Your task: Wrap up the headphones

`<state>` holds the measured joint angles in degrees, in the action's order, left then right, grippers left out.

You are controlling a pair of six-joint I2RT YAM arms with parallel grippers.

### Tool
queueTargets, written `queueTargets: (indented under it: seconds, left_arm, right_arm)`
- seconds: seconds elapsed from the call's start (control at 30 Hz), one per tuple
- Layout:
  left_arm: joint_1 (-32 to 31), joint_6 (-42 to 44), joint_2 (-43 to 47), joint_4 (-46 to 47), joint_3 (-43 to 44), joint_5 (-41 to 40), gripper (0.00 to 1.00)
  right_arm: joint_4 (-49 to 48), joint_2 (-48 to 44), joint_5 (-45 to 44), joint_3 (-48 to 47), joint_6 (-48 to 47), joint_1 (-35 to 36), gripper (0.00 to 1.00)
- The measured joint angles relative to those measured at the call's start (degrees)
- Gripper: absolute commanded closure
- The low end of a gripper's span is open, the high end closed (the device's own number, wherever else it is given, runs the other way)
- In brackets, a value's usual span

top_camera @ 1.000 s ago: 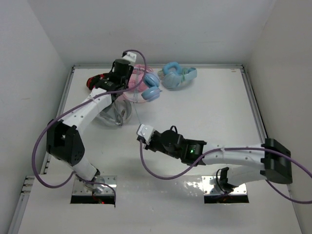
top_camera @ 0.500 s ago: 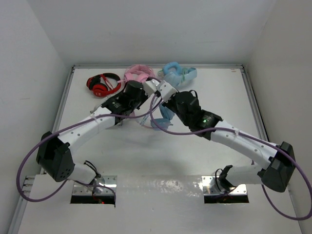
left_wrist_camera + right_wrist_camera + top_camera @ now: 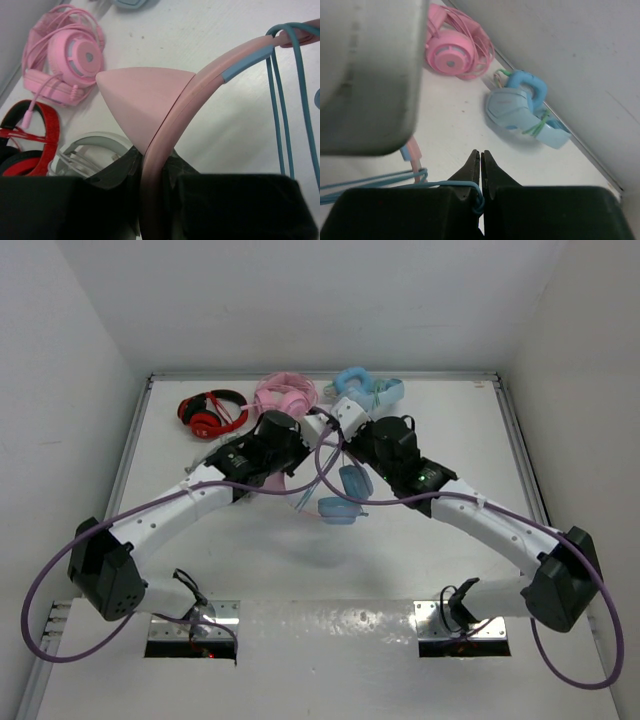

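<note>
The headphones [image 3: 355, 481] hang above the table's middle, light blue earcups down. My left gripper [image 3: 294, 444] is shut on their pink headband [image 3: 162, 150], just below one small pink ear [image 3: 140, 100]; the jaws pinch the band from both sides. The thin teal cable [image 3: 282, 105] loops over the band's blue-tipped end. My right gripper [image 3: 353, 428] is close beside the left one, and in the right wrist view its fingers [image 3: 481, 160] are shut on the teal cable [image 3: 445, 186], which runs left toward the headband end [image 3: 413, 152].
At the back lie a red pair [image 3: 210, 415], an all-pink pair [image 3: 285, 395] and an all-light-blue pair [image 3: 365, 390] tied with a green band. A white pair [image 3: 85, 150] lies under my left gripper. Walls close the back and sides.
My left arm carried the headphones from the back to the middle. My right arm swung up from the front to meet it, and now holds the cable. The earcups have dropped lower.
</note>
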<state>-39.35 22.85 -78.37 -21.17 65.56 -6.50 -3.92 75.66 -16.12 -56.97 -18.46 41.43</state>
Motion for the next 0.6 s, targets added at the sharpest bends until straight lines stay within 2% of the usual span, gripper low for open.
queueTargets:
  seconds: [0.27,0.5,0.57,0.6]
  left_arm:
    - [-0.24,-0.87,1.81,-4.76,1.29,5.31,1.0]
    - [-0.46,-0.85,2.32,-8.87,3.61,8.22,1.0]
    - [-0.48,-0.96,2.34,-9.66,4.37,8.39,1.0]
    - [-0.48,-0.94,2.49,-9.68,4.74,8.57,1.0]
  right_arm:
    - [-6.38,-0.76,12.44,5.33,3.43,-4.0,1.0]
    - [-11.26,-2.69,17.9,8.92,5.16,-5.01,0.99]
    - [-13.09,-3.58,18.21,10.51,5.55,-5.33,0.96]
    - [-13.7,-4.44,18.1,12.02,5.57,-5.73,0.88]
